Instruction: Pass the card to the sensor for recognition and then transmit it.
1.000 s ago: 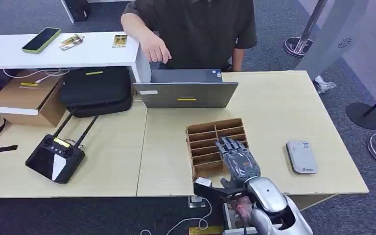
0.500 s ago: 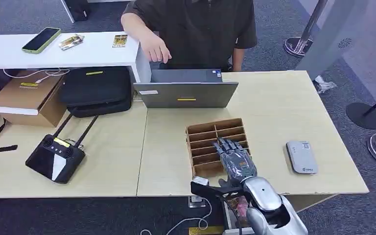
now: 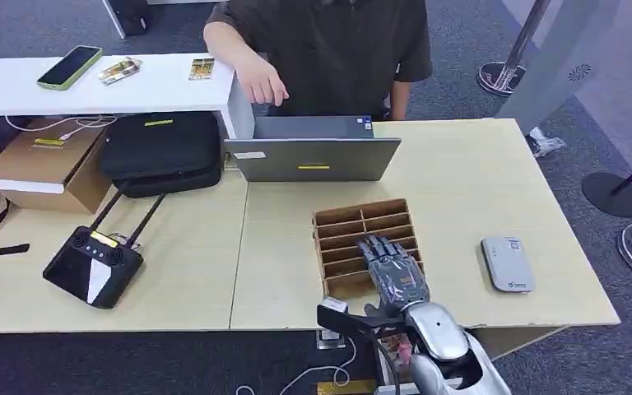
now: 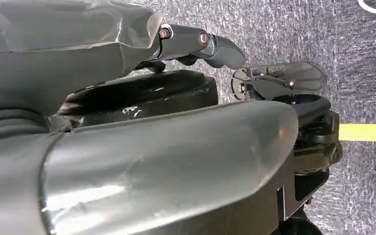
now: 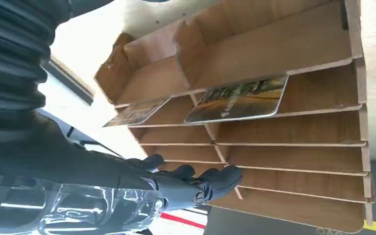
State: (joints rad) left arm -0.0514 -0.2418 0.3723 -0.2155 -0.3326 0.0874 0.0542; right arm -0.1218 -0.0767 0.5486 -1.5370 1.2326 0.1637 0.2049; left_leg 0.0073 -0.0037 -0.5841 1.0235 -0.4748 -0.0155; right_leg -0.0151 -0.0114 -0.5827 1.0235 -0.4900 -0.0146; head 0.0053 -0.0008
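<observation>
While the right hand point(image 3: 395, 267) hovered over the near slots of the wooden rack point(image 3: 339, 226), its fingers point(image 5: 210, 183) were spread and held nothing. Two cards stood in the rack: one picture card point(image 5: 237, 100) leaning in a slot on one side of the middle divider, and a second card point(image 5: 137, 112) in a slot on the other side, both apart from the hand. One white sensor point(image 3: 507, 263) lay flat on the table point(image 3: 477, 173) to the right of the rack, well apart from it. The left hand point(image 4: 196, 44) hung over grey carpet with its fingers extended and nothing in them.

A person point(image 3: 329, 41) sat behind the table, one hand point(image 3: 262, 82) resting at the end of a white shelf point(image 3: 16, 90). On that shelf lay one phone point(image 3: 69, 67) and two more cards point(image 3: 201, 68). One open laptop point(image 3: 313, 150), one black bag point(image 3: 161, 151), one cardboard box point(image 3: 45, 163) and one black controller point(image 3: 92, 265) with two antennas also sat on the table.
</observation>
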